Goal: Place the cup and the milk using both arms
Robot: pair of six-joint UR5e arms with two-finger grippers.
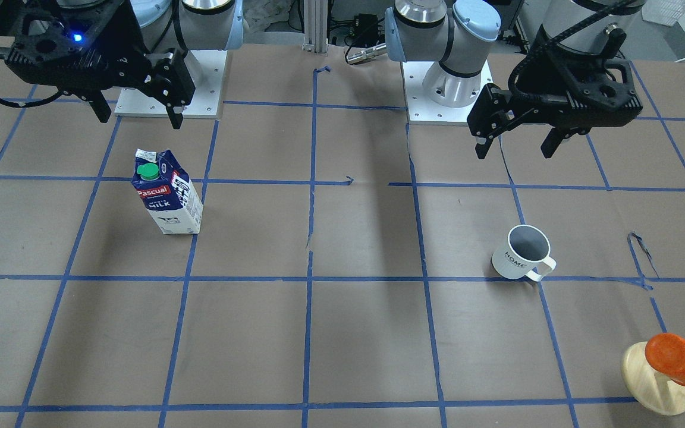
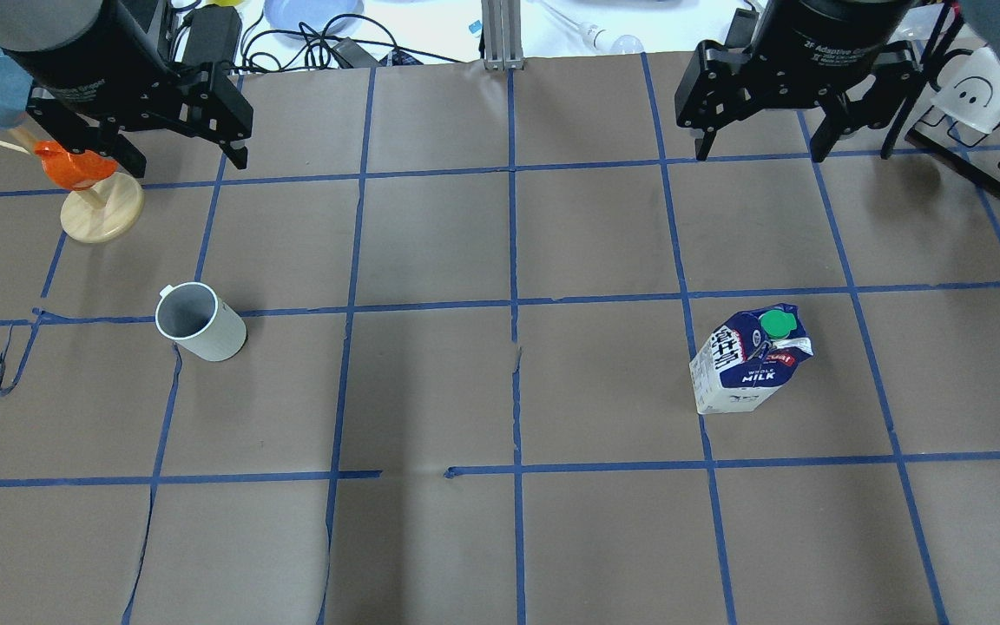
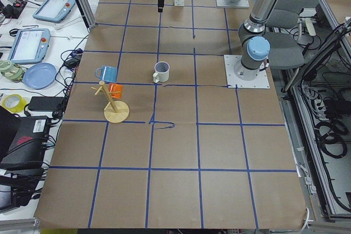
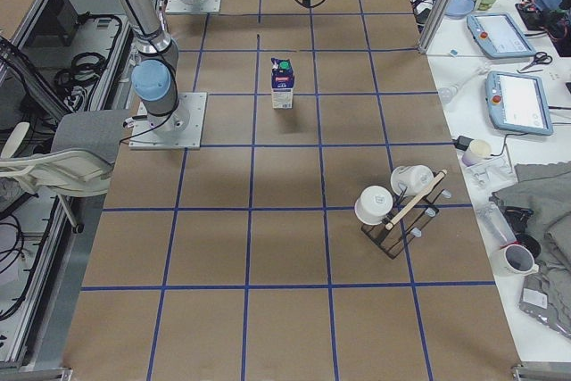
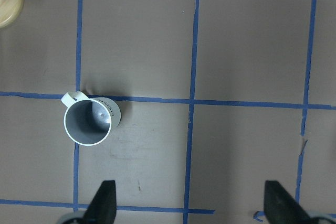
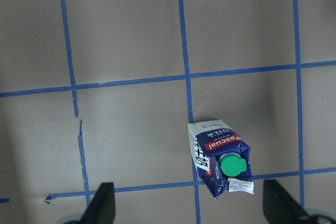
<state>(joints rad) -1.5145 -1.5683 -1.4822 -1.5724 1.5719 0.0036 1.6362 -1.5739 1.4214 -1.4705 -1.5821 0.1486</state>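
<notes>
At the left of the overhead view you see the left gripper (image 2: 189, 165) hanging above the counter (image 2: 430, 252). Its 2 fingers (image 2: 235, 143) are spread wide, and nothing is between them. Close to it in this view is a wooden stand (image 2: 102, 217) that carries an orange cup (image 2: 75, 167).

A little to the right, the cup (image 2: 200, 323) stands upright on the counter, mouth up. Its handle is turned away from the robot and to the left. The cup sits beside a crossing of the blue tape lines (image 2: 512, 243), apart from the left gripper. In the left wrist view it is beyond the fingers, not between them.

Going on to the right half, you find the milk (image 2: 750, 360) upright on the counter, with its green cap (image 2: 778, 325) on top, well apart from the cup. Higher in the same view, the right gripper (image 2: 761, 154) hangs over the counter. Its 2 fingers are also wide apart and hold nothing, and it does not touch the milk.
</notes>
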